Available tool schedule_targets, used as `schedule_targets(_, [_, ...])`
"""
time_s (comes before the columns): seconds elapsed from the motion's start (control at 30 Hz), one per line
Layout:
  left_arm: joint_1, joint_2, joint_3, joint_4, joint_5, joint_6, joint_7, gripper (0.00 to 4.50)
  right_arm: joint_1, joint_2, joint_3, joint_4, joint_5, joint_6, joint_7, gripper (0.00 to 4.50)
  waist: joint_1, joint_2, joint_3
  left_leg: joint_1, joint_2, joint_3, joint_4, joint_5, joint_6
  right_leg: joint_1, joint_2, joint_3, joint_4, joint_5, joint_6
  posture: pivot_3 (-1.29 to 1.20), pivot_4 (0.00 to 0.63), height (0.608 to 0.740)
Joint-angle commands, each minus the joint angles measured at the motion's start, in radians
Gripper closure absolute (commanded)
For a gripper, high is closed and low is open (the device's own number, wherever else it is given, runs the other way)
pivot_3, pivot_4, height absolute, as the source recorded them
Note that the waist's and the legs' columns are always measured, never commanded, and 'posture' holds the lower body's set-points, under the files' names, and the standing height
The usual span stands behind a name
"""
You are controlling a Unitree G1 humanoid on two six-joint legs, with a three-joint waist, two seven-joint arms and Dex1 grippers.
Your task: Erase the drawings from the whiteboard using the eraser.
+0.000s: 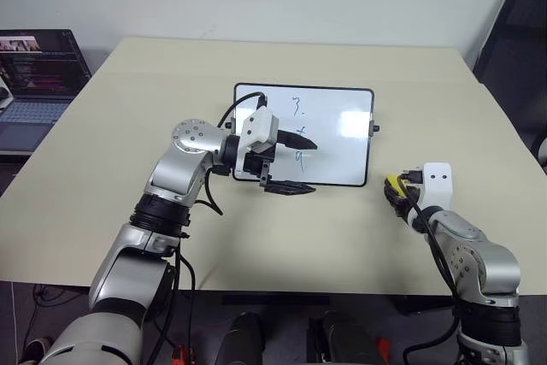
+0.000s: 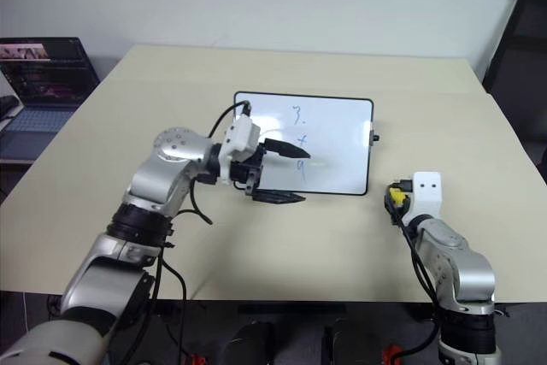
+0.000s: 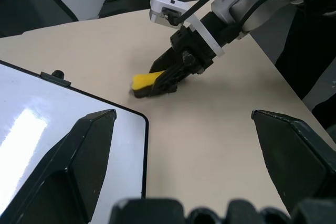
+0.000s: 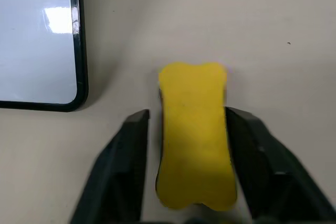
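A laptop [image 1: 38, 74] sits off the table's [image 1: 128, 143] left edge. The left gripper [image 1: 291, 164] hangs over the lower left part of the whiteboard [image 1: 342, 138], its arm bent at the elbow and its fingers pointing sideways to the right, spread wide with nothing between them. The drawings [image 1: 298, 130] run in a blue column down the middle of the board, next to the upper finger. To the right of the board, lying on the table, is the eraser [image 4: 195, 135]. The right gripper [image 4: 195, 182] reaches forward and slightly down with a finger at each long side of it, nearly closed on it. The left wrist view shows the eraser's dark underside [image 3: 149, 92] on the table; the right wrist view shows its yellow top and the board's rounded corner
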Motion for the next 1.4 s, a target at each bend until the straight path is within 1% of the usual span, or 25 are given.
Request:
schedule_targets(0.03, [0.006,0.01,0.026,-0.023,0.002,-0.019,0.006,0.0,-0.012,-0.005,-0.014,-0.016,-0.008,-0.026,0.006,3.41,0.0,0.0,0.0,0.0,0.0,0.0,0.0,0.0,0.0,0.0,0.0,0.0,0.0,0.0,0.0,0.0,0.15,0.74])
schedule_targets(0.07, [0.011,0.012,0.029,-0.024,0.006,-0.022,0.017,0.0,-0.01,-0.005,-0.015,-0.02,-0.008,-0.025,0.006,3.49,0.0,0.0,0.0,0.0,0.0,0.0,0.0,0.0,0.0,0.0,0.0,0.0,0.0,0.0,0.0,0.0,0.15,0.74])
schedule_targets(0.17, [0.024,0.019,0.043,-0.029,0.03,-0.017,0.078,0.0,-0.004,-0.006,-0.023,-0.042,-0.001,-0.014,0.008,3.49,0.0,0.0,0.0,0.0,0.0,0.0,0.0,0.0,0.0,0.0,0.0,0.0,0.0,0.0,0.0,0.0,0.15,0.74])
schedule_targets(0.3, [0.06,0.027,0.088,-0.07,0.053,0.016,0.213,0.0,0.011,-0.017,-0.022,-0.104,0.011,-0.001,0.019,3.49,-0.001,0.0,0.0,0.0,0.0,0.0,0.0,0.0,0.0,0.0,0.0,0.0,0.0,0.0,0.0,0.0,0.15,0.74])
schedule_targets(0.43, [0.131,0.05,0.125,-0.185,0.08,0.107,0.352,0.0,0.026,-0.081,0.021,-0.211,0.002,-0.025,0.069,3.49,-0.001,0.0,0.0,0.0,0.0,-0.001,0.0,0.0,0.0,0.0,-0.001,0.0,0.0,0.0,0.0,0.0,0.15,0.74])
schedule_targets(0.5, [0.165,0.058,0.159,-0.263,0.085,0.203,0.447,0.0,0.019,-0.137,0.057,-0.277,0.011,-0.028,0.122,3.49,-0.001,0.0,0.0,0.0,0.0,-0.001,0.0,0.0,0.0,0.0,-0.001,-0.001,0.0,0.0,0.0,0.0,0.15,0.74])
schedule_targets(0.57, [0.183,0.067,0.178,-0.319,0.084,0.282,0.504,0.0,0.009,-0.177,0.081,-0.317,0.029,-0.018,0.167,3.49,0.0,0.0,0.0,0.0,0.0,-0.002,0.001,0.0,0.0,0.001,-0.001,-0.001,0.0,0.0,0.0,0.0,0.15,0.74])
schedule_targets(0.67, [0.202,0.087,0.19,-0.381,0.098,0.364,0.57,0.0,-0.058,-0.231,0.12,-0.337,0.055,-0.002,0.239,3.49,-0.001,0.0,0.0,0.0,0.001,-0.002,0.001,0.0,0.0,0.001,-0.001,-0.001,0.001,-0.001,0.002,0.0,0.15,0.74])
schedule_targets(0.73, [0.195,0.102,0.19,-0.396,0.118,0.419,0.617,0.0,-0.169,-0.254,0.177,-0.272,0.025,-0.036,0.27,3.49,-0.004,0.0,0.0,0.001,0.0,-0.002,0.002,0.0,0.0,0.001,-0.001,-0.001,0.001,-0.001,0.002,0.0,0.15,0.74])
schedule_targets(0.87, [0.176,0.115,0.181,-0.387,0.154,0.453,0.681,0.0,-0.354,-0.251,0.293,-0.101,-0.066,-0.132,0.297,3.49,-0.005,0.001,0.0,0.002,0.001,-0.002,0.002,0.0,0.0,0.002,0.0,-0.001,0.001,-0.001,0.003,0.0,0.15,0.74])
schedule_targets(0.97, [0.176,0.122,0.173,-0.395,0.159,0.471,0.693,0.0,-0.471,-0.23,0.377,0.039,-0.142,-0.217,0.318,3.49,-0.002,0.001,0.0,0.001,0.0,-0.001,0.002,0.0,0.0,0.002,0.0,-0.001,0.001,0.001,0.0,0.0,0.15,0.74])
schedule_targets(1.03, [0.166,0.117,0.171,-0.406,0.154,0.486,0.7,0.0,-0.56,-0.188,0.424,0.163,-0.185,-0.279,0.329,3.49,0.0,0.001,0.0,0.001,0.0,-0.001,0.002,0.0,0.0,0.001,-0.001,-0.001,0.001,0.001,0.0,0.0,0.15,0.74])
schedule_targets(1.23, [0.13,0.082,0.174,-0.402,0.139,0.51,0.726,0.0,-0.73,-0.082,0.492,0.484,-0.299,-0.462,0.346,3.49,0.003,0.001,0.0,-0.001,0.0,-0.001,0.001,0.0,0.0,-0.001,-0.002,-0.002,0.0,0.001,0.0,0.0,0.15,0.74])
schedule_targets(1.4, [0.14,0.085,0.17,-0.383,0.15,0.5,0.733,0.0,-0.819,-0.01,0.514,0.667,-0.371,-0.581,0.352,3.49,0.002,0.001,0.0,-0.001,0.0,-0.001,0.001,0.0,0.0,-0.001,-0.007,-0.002,0.001,0.001,0.0,0.0,0.15,0.74])
